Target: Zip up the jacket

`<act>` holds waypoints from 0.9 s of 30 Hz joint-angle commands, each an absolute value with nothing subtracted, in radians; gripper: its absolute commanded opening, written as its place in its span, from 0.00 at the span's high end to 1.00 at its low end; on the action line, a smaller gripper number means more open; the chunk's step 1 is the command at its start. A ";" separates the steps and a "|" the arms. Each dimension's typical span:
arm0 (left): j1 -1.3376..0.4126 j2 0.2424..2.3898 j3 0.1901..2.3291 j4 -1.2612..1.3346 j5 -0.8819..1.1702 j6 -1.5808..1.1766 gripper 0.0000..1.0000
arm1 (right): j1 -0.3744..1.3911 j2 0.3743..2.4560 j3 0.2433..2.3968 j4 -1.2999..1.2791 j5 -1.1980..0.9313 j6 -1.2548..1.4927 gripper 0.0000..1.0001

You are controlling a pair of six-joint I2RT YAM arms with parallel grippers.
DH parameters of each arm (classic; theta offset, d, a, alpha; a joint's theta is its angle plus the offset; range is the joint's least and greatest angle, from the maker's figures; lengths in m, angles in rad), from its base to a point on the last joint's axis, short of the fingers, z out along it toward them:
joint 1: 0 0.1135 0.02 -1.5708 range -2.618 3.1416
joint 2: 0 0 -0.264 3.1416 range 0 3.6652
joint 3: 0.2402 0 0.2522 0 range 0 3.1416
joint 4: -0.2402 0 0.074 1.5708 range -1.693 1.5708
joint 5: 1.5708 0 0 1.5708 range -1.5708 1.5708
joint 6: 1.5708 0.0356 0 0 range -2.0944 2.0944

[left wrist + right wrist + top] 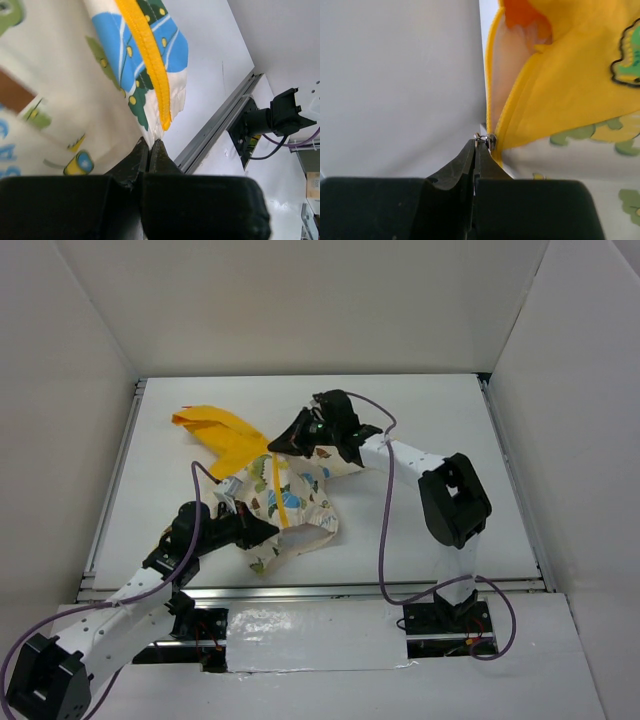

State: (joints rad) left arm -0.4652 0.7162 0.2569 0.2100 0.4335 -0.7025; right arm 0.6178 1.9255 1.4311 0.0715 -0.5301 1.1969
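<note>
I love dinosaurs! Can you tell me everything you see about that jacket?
The jacket is soft cloth: a yellow hood, a cream body printed with dinosaurs, and a yellow zipper down the front. It lies crumpled on the white table. The left end effector pinches its bottom hem; the right end effector pinches the metal zipper pull near the yellow top.

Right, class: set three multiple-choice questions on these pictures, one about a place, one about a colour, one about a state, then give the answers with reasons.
1. Where on the table does the hood of the jacket lie? A far left; B near right; C centre front.
2. What colour is the zip? A red; B yellow; C black.
3. The right gripper is: A wide open; B out of view; C shut on the zip pull.
Answers: 1 A, the hood points to the far left corner; 2 B, a yellow strip runs down the front; 3 C, its jaws pinch the metal pull.
</note>
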 commanded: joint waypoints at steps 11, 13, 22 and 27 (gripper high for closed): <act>-0.505 0.698 0.233 0.187 0.506 -0.680 1.00 | 0.322 1.833 1.419 0.198 -0.449 1.241 1.00; -0.506 0.699 0.233 0.184 0.502 -0.678 1.00 | 0.287 1.830 1.407 0.210 -0.453 1.244 1.00; -0.514 0.640 0.213 0.118 0.453 -0.673 1.00 | 0.080 1.893 1.667 0.009 -0.425 1.152 1.00; -0.515 0.666 0.215 0.130 0.430 -0.675 1.00 | 0.064 1.895 1.752 -0.074 -0.442 1.091 1.00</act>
State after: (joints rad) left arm -0.4938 0.6556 0.2516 0.2817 0.3172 -0.6834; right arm 0.2039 1.9083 1.6295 -0.2478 -0.7025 1.1458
